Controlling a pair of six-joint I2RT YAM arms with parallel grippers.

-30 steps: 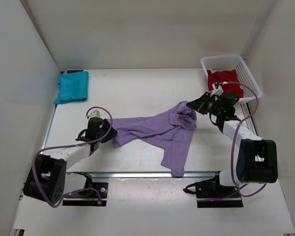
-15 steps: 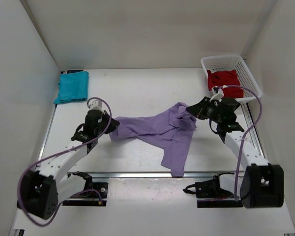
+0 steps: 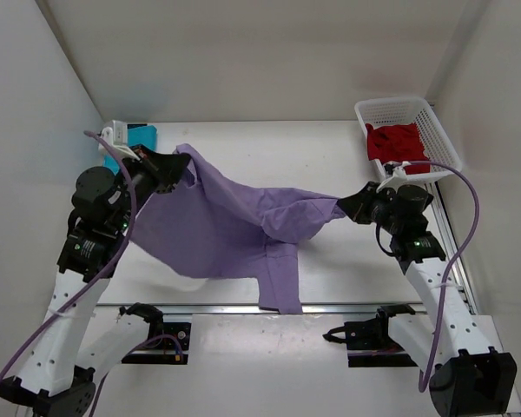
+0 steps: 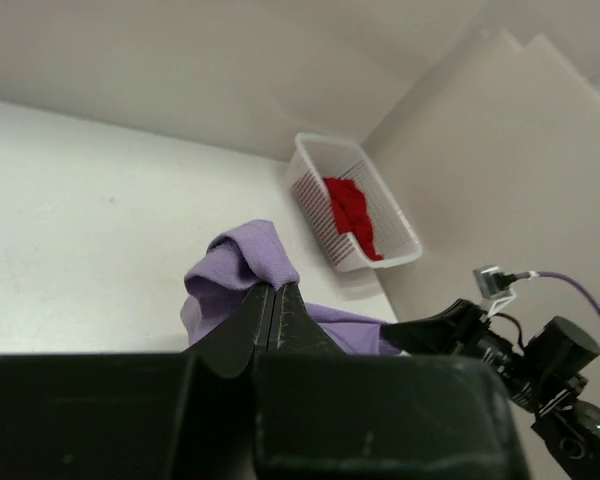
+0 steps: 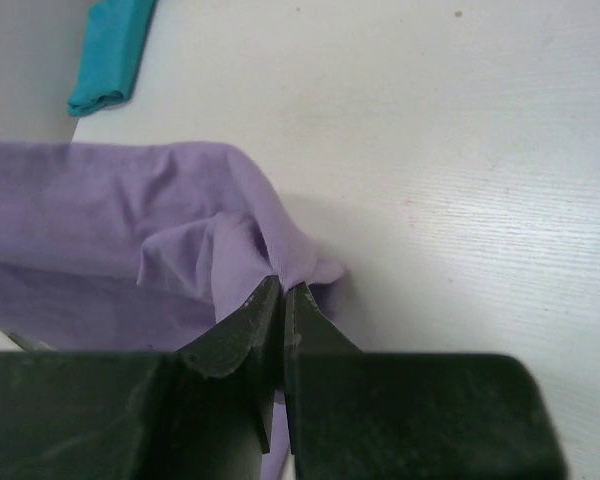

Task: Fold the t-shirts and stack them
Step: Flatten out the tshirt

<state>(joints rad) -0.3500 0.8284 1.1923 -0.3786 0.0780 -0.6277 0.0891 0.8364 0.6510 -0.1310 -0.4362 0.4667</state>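
Lavender shirt hangs stretched between both arms, mostly lifted off the bench; a lower flap trails to the near edge. Left fingers are pressed together on a bunched corner of it, raised high at far left. Right fingers are likewise clamped on the opposite corner, lower, but well above the bench surface. Judgement: the two-corner hold spreads the cloth in the air so it can be laid smooth for folding. Teal shirt lies folded in the far-left corner, partly hidden by the left arm, so that is likely the stack spot. Dark red shirt sits crumpled in the white basket at far right, not yet folded.
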